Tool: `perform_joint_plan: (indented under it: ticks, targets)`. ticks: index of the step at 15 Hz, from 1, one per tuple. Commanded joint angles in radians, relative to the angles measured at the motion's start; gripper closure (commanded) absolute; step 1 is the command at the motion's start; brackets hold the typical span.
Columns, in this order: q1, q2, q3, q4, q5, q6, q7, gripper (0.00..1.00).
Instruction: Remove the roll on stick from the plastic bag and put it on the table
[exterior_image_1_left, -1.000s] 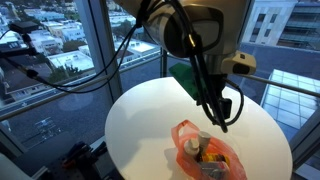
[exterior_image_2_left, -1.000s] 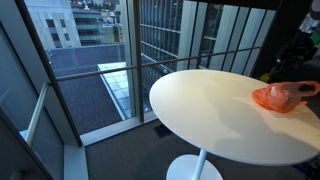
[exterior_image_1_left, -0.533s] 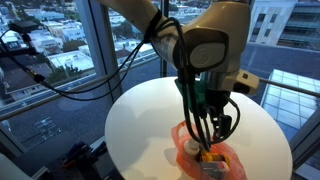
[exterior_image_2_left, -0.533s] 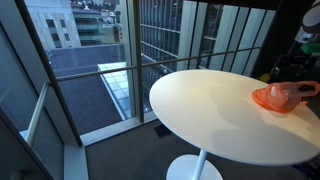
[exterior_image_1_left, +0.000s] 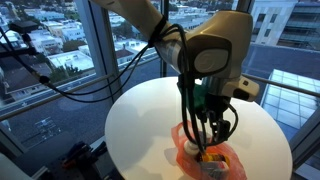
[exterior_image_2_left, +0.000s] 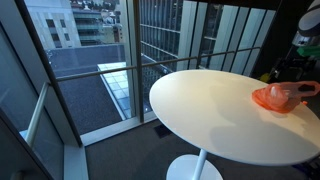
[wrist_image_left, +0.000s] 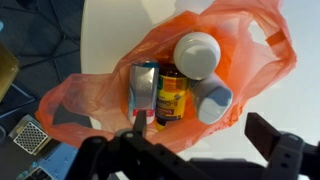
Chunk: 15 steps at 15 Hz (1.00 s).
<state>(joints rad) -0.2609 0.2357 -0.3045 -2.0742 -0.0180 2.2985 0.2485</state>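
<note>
The orange-red plastic bag (exterior_image_1_left: 208, 158) lies open on the white round table (exterior_image_1_left: 140, 120), near its edge, and shows in both exterior views (exterior_image_2_left: 275, 97). In the wrist view the bag (wrist_image_left: 100, 95) holds a white round-topped cylinder seen end-on, likely the roll on stick (wrist_image_left: 197, 52). Beside it are a pale blue-grey capped container (wrist_image_left: 212, 98), an orange-yellow labelled bottle (wrist_image_left: 170, 95) and a silver can (wrist_image_left: 143, 85). My gripper (wrist_image_left: 205, 135) is open and empty, hovering just above the bag's mouth (exterior_image_1_left: 208, 138).
Large windows with a railing (exterior_image_2_left: 150, 62) surround the table. A green object (exterior_image_1_left: 203, 97) sits behind the arm. Black cables (exterior_image_1_left: 60, 75) hang from the arm. The table edge (wrist_image_left: 85, 40) and dark floor lie close beside the bag.
The arm has swung over the bag and come down toward it. The bag and its contents have not moved.
</note>
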Motion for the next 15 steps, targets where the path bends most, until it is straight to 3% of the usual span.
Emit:
perform_joint_plan:
  ticks: [1,10,13,15]
  targets:
    - [0.002,0.003,0.001,0.003,-0.01,0.001,0.01,0.0]
    - [0.002,0.085,0.005,0.011,0.013,0.055,0.018,0.0]
    - [0.003,0.095,0.004,0.007,0.012,0.081,0.018,0.26]
    - [0.004,0.098,0.004,0.005,0.011,0.09,0.018,0.34]
